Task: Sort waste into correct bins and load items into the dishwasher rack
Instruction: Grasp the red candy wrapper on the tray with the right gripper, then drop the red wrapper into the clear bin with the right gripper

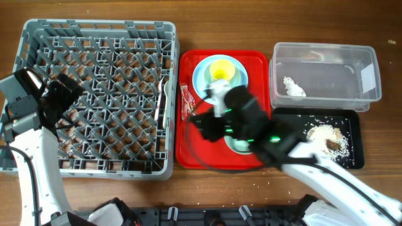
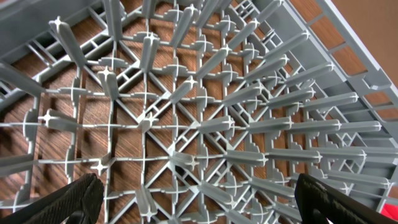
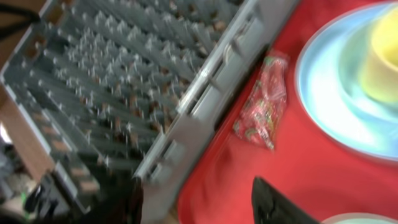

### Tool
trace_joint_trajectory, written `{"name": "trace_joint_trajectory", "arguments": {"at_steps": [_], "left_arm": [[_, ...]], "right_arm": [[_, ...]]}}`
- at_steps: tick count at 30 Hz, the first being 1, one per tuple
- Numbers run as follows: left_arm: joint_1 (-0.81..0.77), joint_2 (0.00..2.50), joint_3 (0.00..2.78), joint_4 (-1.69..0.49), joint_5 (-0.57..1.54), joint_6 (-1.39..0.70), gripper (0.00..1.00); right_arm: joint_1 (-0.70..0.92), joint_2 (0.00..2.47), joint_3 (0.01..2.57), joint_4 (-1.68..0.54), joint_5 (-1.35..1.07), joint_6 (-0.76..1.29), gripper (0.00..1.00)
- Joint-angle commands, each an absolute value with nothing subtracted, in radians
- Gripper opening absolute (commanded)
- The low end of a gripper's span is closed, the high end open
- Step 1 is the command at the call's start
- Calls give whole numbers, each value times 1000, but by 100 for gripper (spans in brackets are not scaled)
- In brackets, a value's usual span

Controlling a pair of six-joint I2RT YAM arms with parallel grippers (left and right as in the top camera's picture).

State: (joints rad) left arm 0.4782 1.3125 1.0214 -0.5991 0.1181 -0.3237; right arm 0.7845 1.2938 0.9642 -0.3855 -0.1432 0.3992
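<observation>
One red printed wrapper (image 3: pixel 261 104) (crinkled), flat on red tray (image 3: pixel 298 171)

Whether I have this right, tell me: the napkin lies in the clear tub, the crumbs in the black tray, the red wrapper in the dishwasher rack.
One thing is wrong: the red wrapper lies on the red tray, outside the dishwasher rack, as the right wrist view shows. The napkin is in the clear tub, the crumbs in the black tray.
</observation>
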Motion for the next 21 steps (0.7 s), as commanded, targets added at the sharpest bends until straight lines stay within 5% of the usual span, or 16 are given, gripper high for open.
{"name": "trace_joint_trajectory", "arguments": {"at_steps": [1, 10, 21], "left_arm": [[482, 1311, 1034, -595, 122, -325, 100], [482, 1311, 1034, -595, 123, -325, 100], [482, 1311, 1034, -595, 122, -325, 100]], "right_arm": [[895, 1470, 957, -270, 36, 429, 63], [905, 1764, 957, -105, 315, 479, 67], [888, 1901, 956, -14, 260, 556, 61]]}}
